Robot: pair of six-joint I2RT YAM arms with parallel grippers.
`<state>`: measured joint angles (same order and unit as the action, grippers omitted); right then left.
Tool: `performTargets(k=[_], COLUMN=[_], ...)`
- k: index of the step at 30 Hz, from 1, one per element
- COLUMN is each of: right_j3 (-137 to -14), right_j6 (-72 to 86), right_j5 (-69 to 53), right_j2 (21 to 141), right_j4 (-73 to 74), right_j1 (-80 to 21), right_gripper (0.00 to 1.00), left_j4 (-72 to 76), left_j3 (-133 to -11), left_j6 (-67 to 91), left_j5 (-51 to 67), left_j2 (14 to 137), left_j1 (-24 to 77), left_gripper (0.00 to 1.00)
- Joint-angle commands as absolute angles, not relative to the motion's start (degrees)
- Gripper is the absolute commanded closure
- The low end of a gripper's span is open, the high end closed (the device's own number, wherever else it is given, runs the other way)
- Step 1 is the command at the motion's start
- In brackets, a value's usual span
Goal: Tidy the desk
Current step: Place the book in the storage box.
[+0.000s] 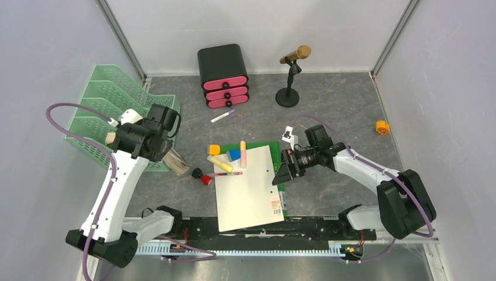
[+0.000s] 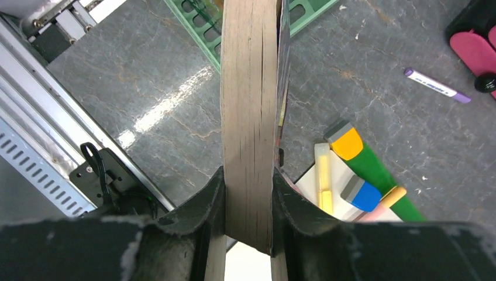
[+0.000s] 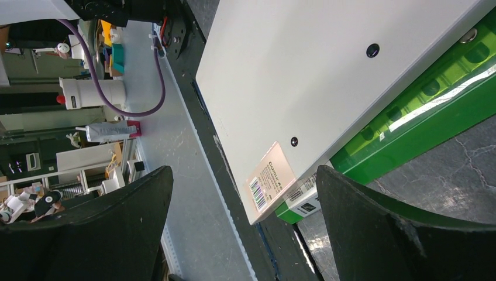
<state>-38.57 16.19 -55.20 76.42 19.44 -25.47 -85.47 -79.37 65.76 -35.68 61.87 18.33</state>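
The desk (image 1: 351,105) is a dark-grey marbled surface. My left gripper (image 1: 169,157) is shut on a thick book (image 1: 177,163) and holds it by the mint-green tray's front corner; the left wrist view shows its tan page edges (image 2: 248,117) clamped between the jaws of the left gripper (image 2: 248,205). My right gripper (image 1: 283,173) is open at the right edge of a white folder (image 1: 245,187) lying on a green folder (image 1: 281,196). In the right wrist view the right gripper (image 3: 245,228) frames the white folder's (image 3: 327,76) labelled corner, with the green folder (image 3: 421,123) below.
Highlighters (image 1: 219,163), blue (image 1: 234,154) and yellow (image 1: 214,150) blocks and a red pen (image 1: 228,174) lie by the folder's top. A purple marker (image 1: 222,116), drawer box (image 1: 223,76), microphone stand (image 1: 288,96), mint tray (image 1: 111,111) and orange roll (image 1: 382,127) stand around.
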Motion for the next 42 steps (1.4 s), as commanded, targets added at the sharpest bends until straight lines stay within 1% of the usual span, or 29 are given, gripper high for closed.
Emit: performTargets(k=[1,4,13,23,28,30,34,37,42], right_j3=[-38.93,-39.02,-39.11,-39.28,-39.46,-39.64,-39.82,-39.69,-39.46], right_j6=[15.18,15.21,15.33,15.47,15.33,15.23,15.17,15.05,14.90], right_j5=[-55.33,-55.31,-55.20,-55.10,-55.19,-55.14,-55.28,-55.20,-55.11], right_j2=[75.37,75.40,75.51,75.59,76.27,76.36,76.72,76.57,76.85], right_j4=[18.95,18.96,19.07,19.02,19.06,19.03,18.99,19.01,19.15], right_j1=[-25.37,-25.44,-25.40,-25.39,-25.40,-25.38,-25.44,-25.40,-25.40], right_gripper=[0.02,0.02,0.02,0.02,0.02,0.02,0.02,0.02,0.02], left_j4=[-87.70,-90.60,-94.34,-94.32,-94.31,-93.24,-84.49,-71.13,-52.60], left_j3=[-81.48,-82.49,-87.95,-90.76,-91.17,-91.73,-89.90,-85.35,-76.01], left_j6=[75.62,78.64,80.37,80.68,79.05,75.93,61.39,43.39,28.38], left_j5=[-40.83,-42.05,-45.41,-47.17,-48.70,-48.97,-47.30,-40.81,-33.51], left_j2=[61.30,61.00,61.24,58.24,58.79,59.93,61.17,59.20,50.50], left_j1=[18.08,18.10,18.11,18.08,18.10,18.10,18.10,18.08,18.10], left_gripper=[0.98,0.98,0.98,0.98,0.98,0.98,0.98,0.98,0.98])
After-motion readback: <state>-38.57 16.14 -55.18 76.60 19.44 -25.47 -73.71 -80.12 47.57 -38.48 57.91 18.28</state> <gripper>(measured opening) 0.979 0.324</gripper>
